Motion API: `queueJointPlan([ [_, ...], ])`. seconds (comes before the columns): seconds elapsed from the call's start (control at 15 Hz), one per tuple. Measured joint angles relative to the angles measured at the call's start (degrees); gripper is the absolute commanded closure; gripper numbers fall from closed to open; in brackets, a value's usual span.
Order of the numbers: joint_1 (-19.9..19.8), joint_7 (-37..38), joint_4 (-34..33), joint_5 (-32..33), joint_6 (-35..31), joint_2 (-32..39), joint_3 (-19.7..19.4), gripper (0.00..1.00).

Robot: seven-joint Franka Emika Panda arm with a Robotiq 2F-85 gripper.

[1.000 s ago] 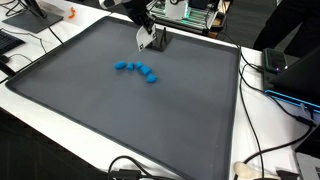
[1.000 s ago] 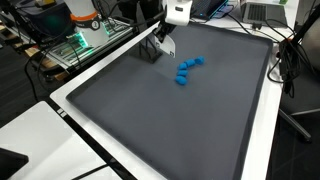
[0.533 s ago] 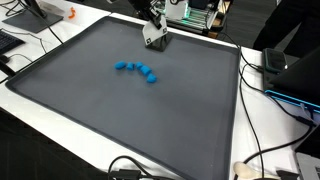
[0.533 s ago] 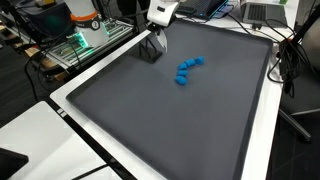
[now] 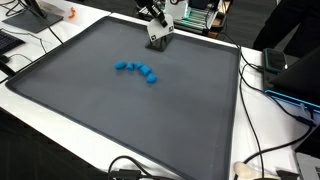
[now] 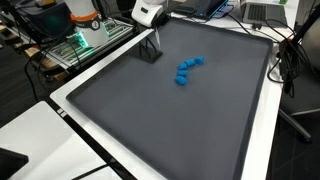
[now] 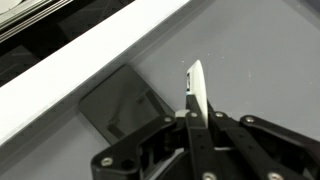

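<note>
The gripper (image 7: 192, 118) is clamped on a thin, flat white piece (image 7: 196, 88). Close together, rounded blue beads (image 5: 137, 69) lie in a curved row on the matte grey mat (image 5: 80, 110).

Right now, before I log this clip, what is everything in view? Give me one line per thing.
mat: one, dark grey, covers most of the table
table: one, white, under the mat
blue pieces: five, blue, in a curved row mid-mat
dark square: one, dark grey, flat on the mat by its far edge
white flat piece: one, white, clamped upright over the mat's far edge
cables: several, black, along the table's edges
orange object: one, orange, beyond a far corner
arm: one, white and black, reaching in over the far edge
fingers: two, black, shut on the white flat piece
</note>
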State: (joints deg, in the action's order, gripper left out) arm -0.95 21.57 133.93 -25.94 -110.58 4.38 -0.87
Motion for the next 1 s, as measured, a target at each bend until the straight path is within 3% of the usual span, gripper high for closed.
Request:
queueJointPlan([
  [1.0,-1.03,5.35,9.59,-11.31,-13.50,-2.15,-0.98,0.99],
])
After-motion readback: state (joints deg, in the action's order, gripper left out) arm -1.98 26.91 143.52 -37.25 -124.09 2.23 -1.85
